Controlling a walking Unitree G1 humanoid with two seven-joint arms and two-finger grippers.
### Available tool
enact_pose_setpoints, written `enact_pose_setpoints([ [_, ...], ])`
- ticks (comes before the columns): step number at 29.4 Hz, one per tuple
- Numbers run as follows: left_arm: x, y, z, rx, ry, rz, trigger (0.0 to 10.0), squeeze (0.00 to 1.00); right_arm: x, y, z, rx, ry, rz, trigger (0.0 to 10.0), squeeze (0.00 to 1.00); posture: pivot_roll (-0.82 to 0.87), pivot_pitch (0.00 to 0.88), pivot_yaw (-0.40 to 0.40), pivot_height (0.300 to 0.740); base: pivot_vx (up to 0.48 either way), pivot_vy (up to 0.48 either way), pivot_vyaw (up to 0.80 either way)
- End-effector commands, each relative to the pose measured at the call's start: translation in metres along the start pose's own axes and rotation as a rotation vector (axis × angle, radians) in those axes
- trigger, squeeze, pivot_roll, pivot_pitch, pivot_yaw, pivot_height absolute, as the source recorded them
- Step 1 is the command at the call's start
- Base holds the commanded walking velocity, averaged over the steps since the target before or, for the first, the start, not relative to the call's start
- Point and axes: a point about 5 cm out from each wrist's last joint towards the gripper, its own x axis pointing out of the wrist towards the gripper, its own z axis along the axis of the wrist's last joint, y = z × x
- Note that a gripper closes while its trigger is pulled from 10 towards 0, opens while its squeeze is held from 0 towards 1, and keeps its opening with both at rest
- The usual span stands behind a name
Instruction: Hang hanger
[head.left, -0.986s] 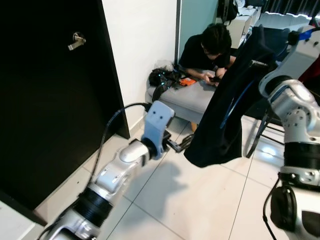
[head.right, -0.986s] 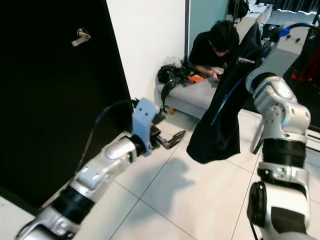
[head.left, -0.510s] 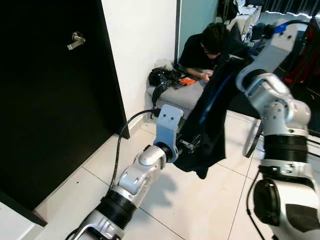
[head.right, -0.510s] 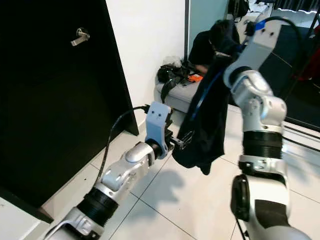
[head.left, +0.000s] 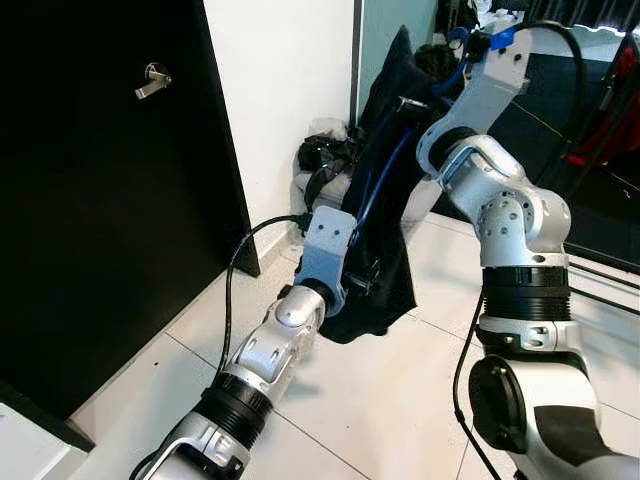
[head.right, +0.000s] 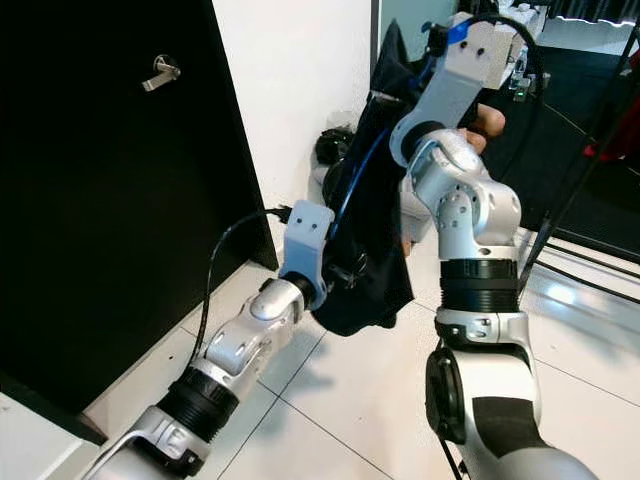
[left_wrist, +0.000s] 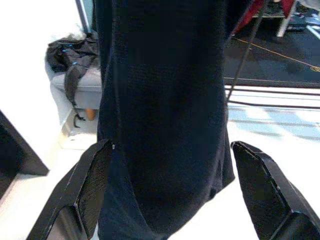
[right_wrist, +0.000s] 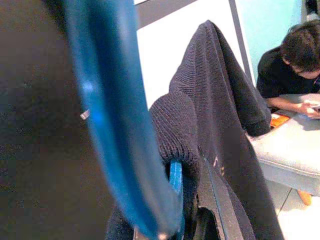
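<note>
While right gripper (head.left: 405, 105) clamps the blue hanger (right_wrist: 120, 130) carrying a dark sweater (head.left: 385, 200) high beside the white wall (head.left: 285, 90), left gripper (left_wrist: 170, 195) spreads wide around its hem; tile floor (head.left: 400, 400) open below.

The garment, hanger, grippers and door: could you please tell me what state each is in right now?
dark garment: draped on the hanger, held up, clear of the floor.
blue hanger: inside the garment, carried, not yet hung.
right gripper: raised, shut on the hanger through the knit collar.
left gripper: open, fingers either side of the garment's lower part.
black door: shut, handle level.
</note>
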Motion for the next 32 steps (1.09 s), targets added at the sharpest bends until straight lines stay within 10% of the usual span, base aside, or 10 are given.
enact_pose_setpoints([
  [1,0.001,0.011,-0.002,0.031,0.005,0.045,10.0,0.00,-0.001,0.014,0.016,0.004,-0.056,0.050,0.0,0.00,-0.01,0.057,0.043,0.740,0.000,0.000,0.00],
  [10,-0.001,0.026,-0.003,0.055,-0.003,0.102,10.0,0.00,-0.005,0.025,0.027,0.051,-0.071,0.098,0.0,0.00,-0.01,0.053,0.044,0.740,0.000,0.000,0.00],
  [11,-0.002,0.030,-0.004,0.053,-0.002,0.109,4.6,0.00,-0.006,0.027,0.028,0.065,-0.071,0.111,0.0,0.00,-0.02,0.051,0.046,0.740,0.000,0.000,0.00],
  [14,-0.002,0.033,-0.005,0.051,0.000,0.114,4.6,0.00,-0.007,0.029,0.029,0.073,-0.070,0.119,0.0,0.00,-0.02,0.051,0.046,0.740,0.000,0.000,0.00],
  [15,-0.003,0.036,-0.005,0.052,0.000,0.119,0.0,0.00,-0.008,0.031,0.031,0.080,-0.072,0.129,0.0,0.00,-0.02,0.050,0.047,0.740,0.000,0.000,0.00],
  [32,-0.004,0.064,0.002,-0.003,-0.031,0.191,0.0,0.00,-0.015,0.035,0.037,0.108,-0.063,0.156,0.0,0.00,-0.02,0.057,0.051,0.740,0.000,0.000,0.00],
])
